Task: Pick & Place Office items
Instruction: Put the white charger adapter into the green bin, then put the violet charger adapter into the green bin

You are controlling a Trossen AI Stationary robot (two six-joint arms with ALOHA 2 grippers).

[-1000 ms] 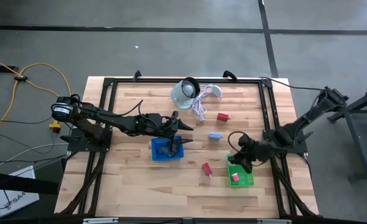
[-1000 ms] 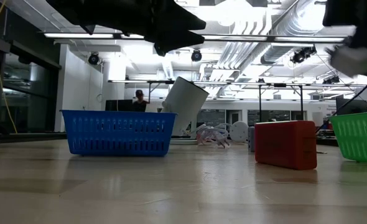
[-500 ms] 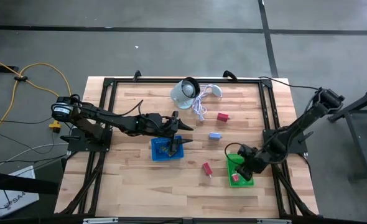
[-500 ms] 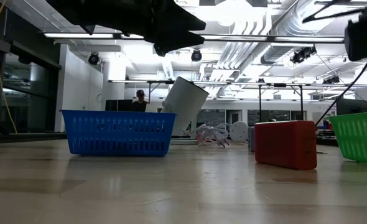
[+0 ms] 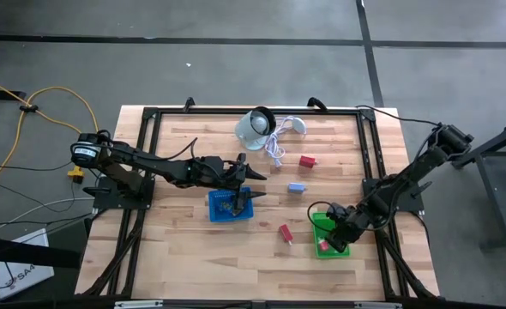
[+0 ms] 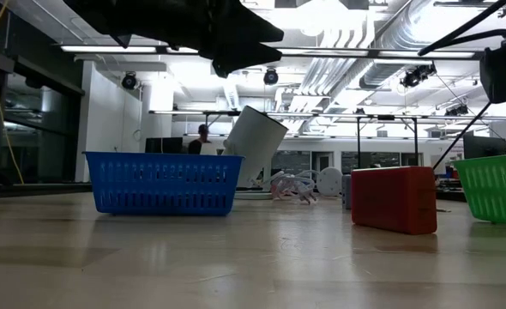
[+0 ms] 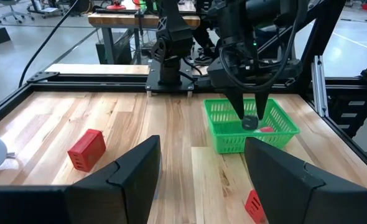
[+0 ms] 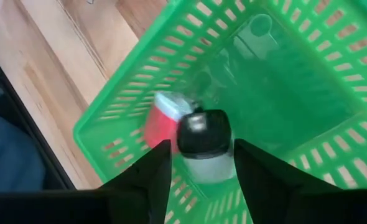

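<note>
Drop step, I'd say: right gripper (image 8: 197, 163) over the green basket (image 5: 340, 251) at table 4 o'clock, fingers parted around a dark piece (image 8: 203, 138) — touching or already loose, can't tell. Red block (image 8: 157, 123) sits in the basket below. Next: lift clear, go for the red block (image 5: 285, 233) at 5 o'clock; left gripper (image 5: 251, 174) waits part open, empty, above the blue basket (image 5: 218, 213).

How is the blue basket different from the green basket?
The blue basket sits under the left gripper; the green basket sits under the right gripper. A red block lies in the green one; what the blue one holds is unclear. Both are mesh baskets on the wooden table.
</note>
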